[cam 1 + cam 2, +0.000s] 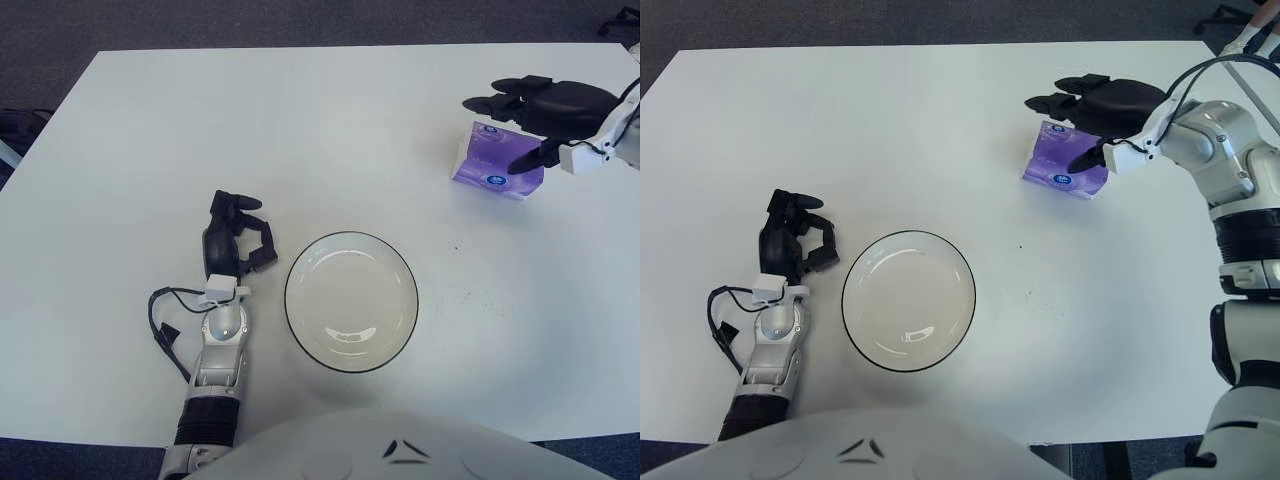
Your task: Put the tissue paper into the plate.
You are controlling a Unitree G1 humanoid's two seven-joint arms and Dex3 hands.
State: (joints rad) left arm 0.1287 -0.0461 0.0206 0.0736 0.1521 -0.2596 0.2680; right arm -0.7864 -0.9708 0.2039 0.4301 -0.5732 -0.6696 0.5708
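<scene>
A wide white surface (330,130) fills most of both views, with dark carpet showing beyond its far edge. Near the front, a little left of the middle, sits a round white plate (351,300) with a thin dark rim; nothing lies in it. Just beside the plate on its left shows the left robot hand (235,235), black, with its fingers loosely curled and nothing between them; its silver forearm runs back toward the near edge, and a thin black cable loops out beside the wrist. Far off toward the right rear of the surface lies the tissue pack (495,162), a small purple and white packet lying on the surface, well apart from the plate. The right robot hand (1092,112) is over this packet, reaching in from the right: its dark fingers are spread and stretch out past the packet's far side, while the thumb points down at the packet's right end. The fingers are not closed round the packet, and whether the thumb tip touches the wrapper cannot be told.
</scene>
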